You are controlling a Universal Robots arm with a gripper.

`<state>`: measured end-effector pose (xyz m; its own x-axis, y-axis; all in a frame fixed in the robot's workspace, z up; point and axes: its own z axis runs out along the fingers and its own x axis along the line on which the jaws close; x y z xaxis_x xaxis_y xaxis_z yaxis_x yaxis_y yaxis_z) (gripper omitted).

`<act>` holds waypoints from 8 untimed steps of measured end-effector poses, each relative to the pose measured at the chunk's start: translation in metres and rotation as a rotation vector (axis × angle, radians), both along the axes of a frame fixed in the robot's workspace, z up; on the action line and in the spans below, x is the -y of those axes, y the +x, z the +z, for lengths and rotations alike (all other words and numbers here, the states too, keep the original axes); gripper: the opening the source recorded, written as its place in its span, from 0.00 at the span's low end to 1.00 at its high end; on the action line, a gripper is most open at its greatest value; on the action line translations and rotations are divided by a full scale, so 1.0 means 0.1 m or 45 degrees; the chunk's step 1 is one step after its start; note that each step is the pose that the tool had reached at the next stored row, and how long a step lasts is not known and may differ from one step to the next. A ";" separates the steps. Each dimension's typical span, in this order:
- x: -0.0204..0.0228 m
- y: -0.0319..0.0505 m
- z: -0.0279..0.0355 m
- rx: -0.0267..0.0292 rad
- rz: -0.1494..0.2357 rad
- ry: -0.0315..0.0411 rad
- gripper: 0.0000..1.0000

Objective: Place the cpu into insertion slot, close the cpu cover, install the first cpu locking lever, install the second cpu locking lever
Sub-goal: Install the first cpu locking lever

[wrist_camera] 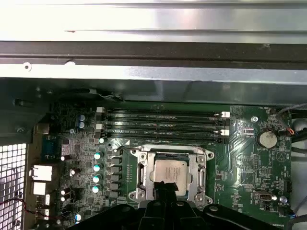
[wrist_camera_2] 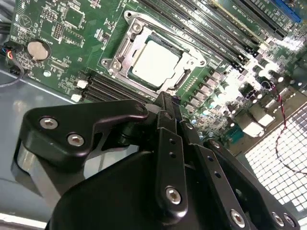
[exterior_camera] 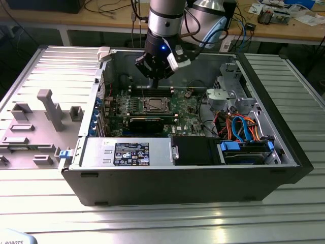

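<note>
Plenty of headroom over motherboard (wrist_camera: 249,163); cpu (wrist_camera: 169,173) lying flat in insertion slot (wrist_camera: 139,154), edges square with memory slots (wrist_camera: 160,125); claw (wrist_camera: 165,189) pinched together, hovering above slot's edge.

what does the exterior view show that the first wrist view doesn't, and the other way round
Exterior view's own: the grey fixture tray on the exterior view's left, the blue and orange cables, and the labelled metal box nearest the camera. First wrist view's own: the coin cell and the white mesh grille. Shared: the cpu on the green motherboard, with the pincer close over it.
</note>
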<state>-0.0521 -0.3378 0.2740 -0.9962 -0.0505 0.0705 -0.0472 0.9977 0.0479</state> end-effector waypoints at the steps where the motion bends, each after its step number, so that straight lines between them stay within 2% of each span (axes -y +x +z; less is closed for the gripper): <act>1: 0.000 0.000 0.000 0.0000 0.037 0.0000 0.11; 3: 0.001 0.000 0.001 -0.0001 0.085 -0.0003 0.11; 8: 0.000 0.000 0.000 -0.0001 0.094 -0.0003 0.11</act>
<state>-0.0521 -0.3378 0.2740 -0.9898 -0.1241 0.0706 -0.1210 0.9915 0.0476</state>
